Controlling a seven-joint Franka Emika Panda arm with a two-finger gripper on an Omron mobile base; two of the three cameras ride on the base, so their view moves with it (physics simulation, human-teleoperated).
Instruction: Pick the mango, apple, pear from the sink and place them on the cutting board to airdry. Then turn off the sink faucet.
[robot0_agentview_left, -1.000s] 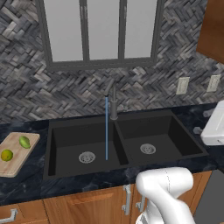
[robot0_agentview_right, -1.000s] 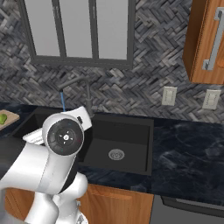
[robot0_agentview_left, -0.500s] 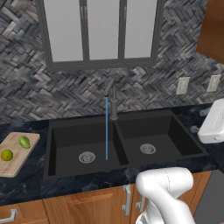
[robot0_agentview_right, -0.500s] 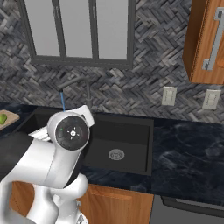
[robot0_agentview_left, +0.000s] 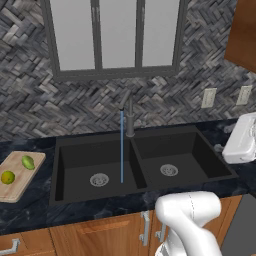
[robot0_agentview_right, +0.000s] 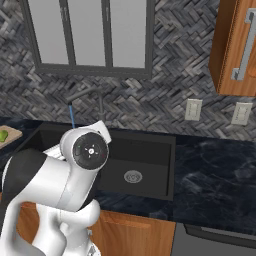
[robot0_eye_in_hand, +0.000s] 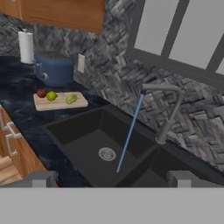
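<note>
While the gripper hangs wide open, holding nothing, over the matte black sink — water runs from the slender grey faucet. Beyond: tan wooden cutting board carrying 3 fruits — apple included.

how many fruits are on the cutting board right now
3, in a row on the cutting board: the apple at its toaster end, a yellow-green fruit in the middle, a green fruit nearest the sink.
</note>
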